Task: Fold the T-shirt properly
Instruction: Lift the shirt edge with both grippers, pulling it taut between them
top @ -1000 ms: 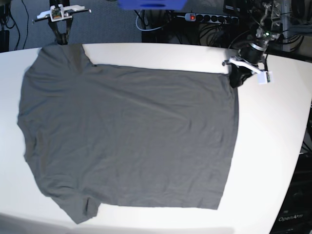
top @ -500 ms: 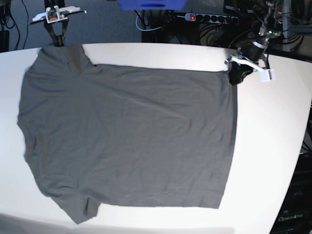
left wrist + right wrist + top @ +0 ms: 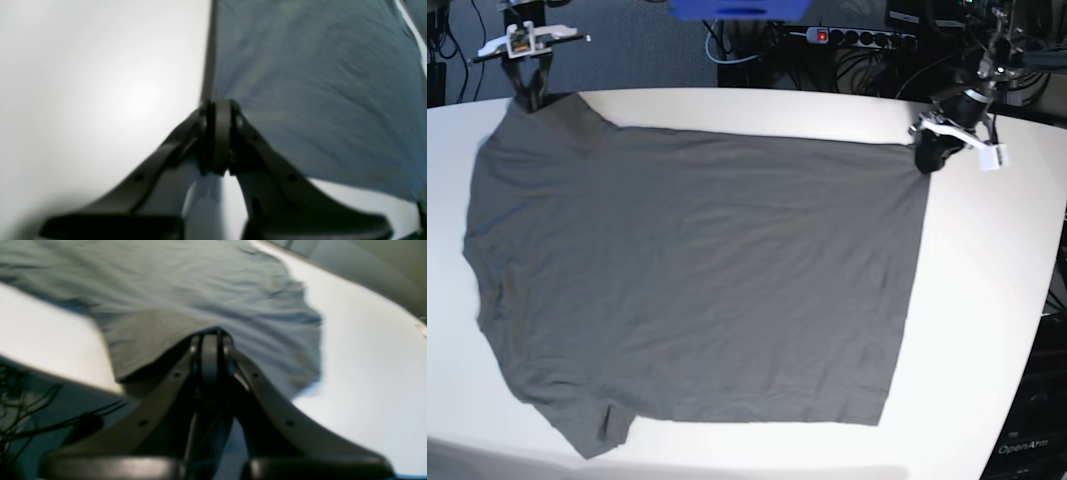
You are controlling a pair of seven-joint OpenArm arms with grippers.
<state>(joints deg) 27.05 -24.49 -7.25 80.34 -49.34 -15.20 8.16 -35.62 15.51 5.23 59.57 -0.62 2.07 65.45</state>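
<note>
Base view, left end effector [image 3: 924, 155]: clenched on the hem corner of the T-shirt [image 3: 697, 280] at the far right edge of the bench [image 3: 987, 300]; in the left wrist view the black fingers [image 3: 218, 133] meet with cloth pinched between them.
Right end effector [image 3: 527, 92]: clenched on the far sleeve at the bench's back left edge; the right wrist view shows its fingers [image 3: 210, 356] pressed together over a lifted tip of fabric.
T-shirt long axis: runs left to right across the bench, neck end toward the left, hem toward the right.
T-shirt lie: spread flat and unfolded, covering most of the bench's left and middle; the far edge is drawn nearly straight between the two end effectors.
T-shirt look: plain dark grey, thin, with shallow wrinkles fanning from each pinched corner; the near sleeve [image 3: 592, 425] lies at the front left with a small crease.
Bench: white, bare along the right side and the front rim.
</note>
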